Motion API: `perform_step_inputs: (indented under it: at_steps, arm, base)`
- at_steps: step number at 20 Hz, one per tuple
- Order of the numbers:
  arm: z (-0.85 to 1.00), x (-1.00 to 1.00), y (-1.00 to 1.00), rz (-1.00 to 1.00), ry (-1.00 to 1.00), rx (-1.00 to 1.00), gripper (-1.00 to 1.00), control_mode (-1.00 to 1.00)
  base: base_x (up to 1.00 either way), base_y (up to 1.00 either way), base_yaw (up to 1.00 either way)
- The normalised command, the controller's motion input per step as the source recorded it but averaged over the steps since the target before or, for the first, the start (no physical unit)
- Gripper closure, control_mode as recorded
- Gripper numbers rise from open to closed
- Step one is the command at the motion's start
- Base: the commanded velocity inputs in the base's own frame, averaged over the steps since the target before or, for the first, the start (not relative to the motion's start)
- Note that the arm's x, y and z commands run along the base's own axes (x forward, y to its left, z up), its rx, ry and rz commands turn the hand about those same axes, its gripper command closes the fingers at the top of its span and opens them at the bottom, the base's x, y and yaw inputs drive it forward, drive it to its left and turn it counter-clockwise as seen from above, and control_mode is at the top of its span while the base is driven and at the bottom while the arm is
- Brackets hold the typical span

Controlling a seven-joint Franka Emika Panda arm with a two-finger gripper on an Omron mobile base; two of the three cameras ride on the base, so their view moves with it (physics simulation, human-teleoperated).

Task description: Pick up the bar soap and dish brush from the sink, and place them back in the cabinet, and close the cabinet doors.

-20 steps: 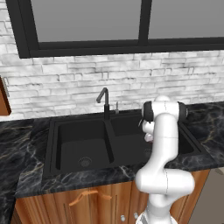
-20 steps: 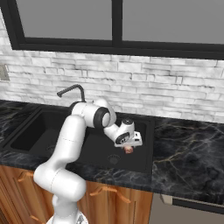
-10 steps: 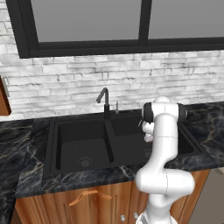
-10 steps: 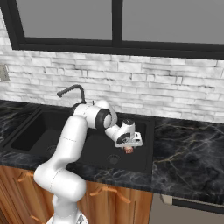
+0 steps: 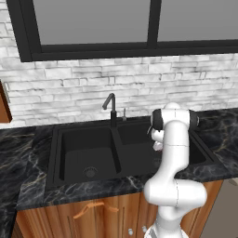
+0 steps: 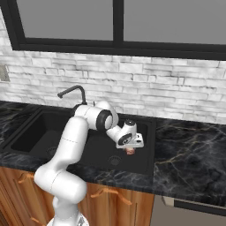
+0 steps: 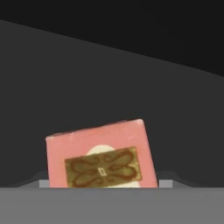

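The bar soap point(image 7: 103, 159), a pink block with a brown ornament on its paler face, lies slightly tilted on the floor of the black sink's right basin point(image 6: 95, 152). My gripper point(image 7: 105, 181) reaches down into that basin, and its two fingertips press against the soap's left and right sides. From the right base view, the soap point(image 6: 129, 151) peeks out pink just under the gripper point(image 6: 130, 147). In the left base view the arm hides most of the hand, and a bit of pink shows beside the gripper point(image 5: 158, 146). The dish brush is hidden. The cabinet doors are in view beneath the sink.
A slim black faucet point(image 5: 110, 104) rises behind the divider between the two basins. Dark marbled counter point(image 6: 190, 154) runs on both sides of the sink. Lower wooden cabinet fronts point(image 5: 93, 214) sit beneath. A reddish-brown wooden edge point(image 5: 3, 104) shows at the far left.
The arm has stayed almost still over the right basin. The fingers have drawn in onto the soap's sides.
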Motion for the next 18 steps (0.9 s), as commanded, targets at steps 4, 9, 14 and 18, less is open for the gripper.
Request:
perform_step_inputs:
  at_steps: [4, 9, 14, 18]
  arm:
    - [0.00, 0.00, 0.00, 0.00, 0.00, 0.00, 1.00, -1.00]
    - [0.06, 0.00, 0.00, 0.01, -0.01, 0.00, 1.00, -1.00]
    - [0.19, 0.00, 0.00, 0.00, 0.00, 0.00, 1.00, -1.00]
    - [0.25, 0.00, 0.00, 0.00, 0.00, 0.00, 1.00, -1.00]
  base:
    - [0.00, 0.00, 0.00]
    - [0.00, 0.00, 0.00]
    - [0.00, 0.00, 0.00]
    - [0.00, 0.00, 0.00]
